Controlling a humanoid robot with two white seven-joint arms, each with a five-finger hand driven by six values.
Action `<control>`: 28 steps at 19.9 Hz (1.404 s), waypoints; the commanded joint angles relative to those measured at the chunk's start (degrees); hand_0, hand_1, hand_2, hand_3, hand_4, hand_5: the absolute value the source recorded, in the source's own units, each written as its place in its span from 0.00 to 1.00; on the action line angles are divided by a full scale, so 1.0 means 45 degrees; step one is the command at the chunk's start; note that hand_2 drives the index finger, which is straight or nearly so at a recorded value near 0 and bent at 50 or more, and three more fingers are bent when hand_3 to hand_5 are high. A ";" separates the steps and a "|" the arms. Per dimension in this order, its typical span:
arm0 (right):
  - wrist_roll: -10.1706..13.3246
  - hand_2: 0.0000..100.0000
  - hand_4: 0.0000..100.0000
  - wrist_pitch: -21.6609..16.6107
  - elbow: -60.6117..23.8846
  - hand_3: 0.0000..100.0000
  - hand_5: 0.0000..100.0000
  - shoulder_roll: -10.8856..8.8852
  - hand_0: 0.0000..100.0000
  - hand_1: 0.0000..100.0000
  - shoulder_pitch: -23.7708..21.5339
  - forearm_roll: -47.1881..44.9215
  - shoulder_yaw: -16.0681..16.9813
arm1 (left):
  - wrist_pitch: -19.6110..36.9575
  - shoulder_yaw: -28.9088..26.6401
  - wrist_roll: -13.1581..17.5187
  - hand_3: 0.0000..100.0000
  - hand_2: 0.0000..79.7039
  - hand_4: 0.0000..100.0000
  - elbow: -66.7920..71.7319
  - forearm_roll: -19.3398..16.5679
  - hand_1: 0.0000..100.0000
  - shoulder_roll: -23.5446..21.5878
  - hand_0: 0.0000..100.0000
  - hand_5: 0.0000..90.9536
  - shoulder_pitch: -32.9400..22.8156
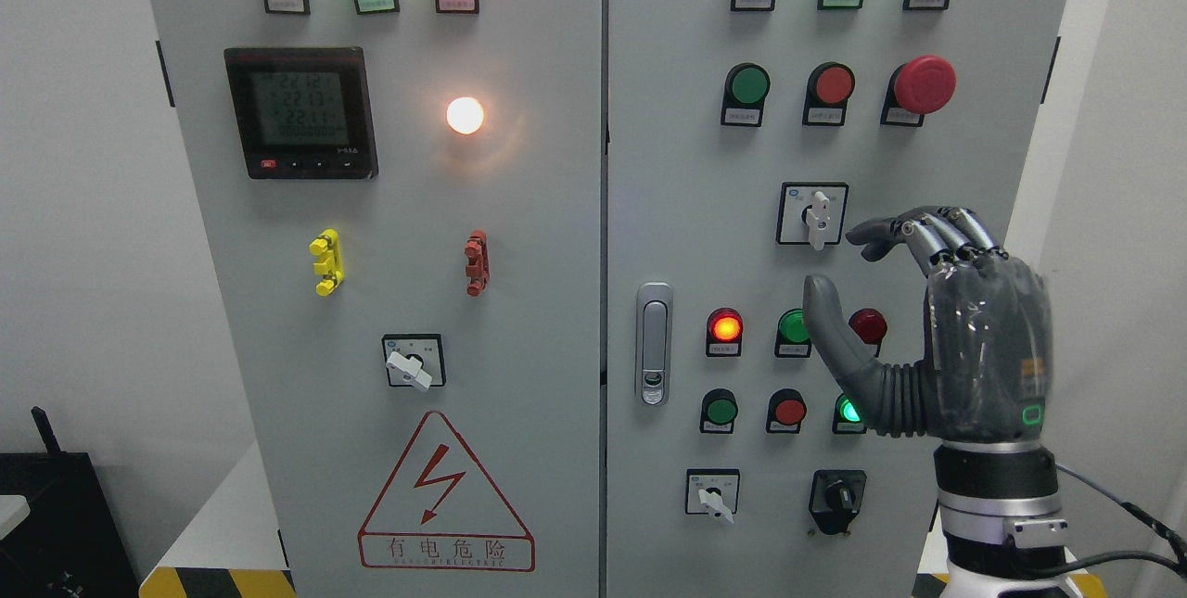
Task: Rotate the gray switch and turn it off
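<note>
Right hand (927, 320), fingers spread and empty, just right of the upright gray switch (816, 218); on or off unreadable.

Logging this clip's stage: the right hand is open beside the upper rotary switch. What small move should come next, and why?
The right hand hangs open just right of the gray switch, whose knob stands upright. That fits reaching in or letting go after a turn; the dial marks are unreadable. If upright means on, probably ease left and close on the knob.
</note>
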State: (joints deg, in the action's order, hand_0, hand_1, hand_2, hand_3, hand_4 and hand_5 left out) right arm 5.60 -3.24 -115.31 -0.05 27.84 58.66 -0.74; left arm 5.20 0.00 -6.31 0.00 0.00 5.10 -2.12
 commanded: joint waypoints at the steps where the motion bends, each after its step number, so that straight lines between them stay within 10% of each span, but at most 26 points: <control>1: -0.0073 0.23 0.16 -0.0120 -0.0977 0.28 0.10 -0.0458 0.40 0.15 -0.0541 -0.0028 0.0263 | -0.0003 -0.0410 0.0015 0.00 0.00 0.00 0.0293 -0.0098 0.39 0.0000 0.12 0.00 -0.0018; 28: -0.0015 0.11 0.10 -0.0334 -0.0996 0.19 0.07 -0.0400 0.23 0.10 -0.1382 -0.0067 0.0321 | -0.0003 -0.0410 0.0015 0.00 0.00 0.00 0.0293 -0.0098 0.39 0.0000 0.12 0.00 0.0002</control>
State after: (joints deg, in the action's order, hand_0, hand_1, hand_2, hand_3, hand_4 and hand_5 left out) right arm 5.43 -4.33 -119.41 -0.34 22.07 58.37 -0.05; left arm 5.20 0.00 -6.24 0.00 0.00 5.10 -2.13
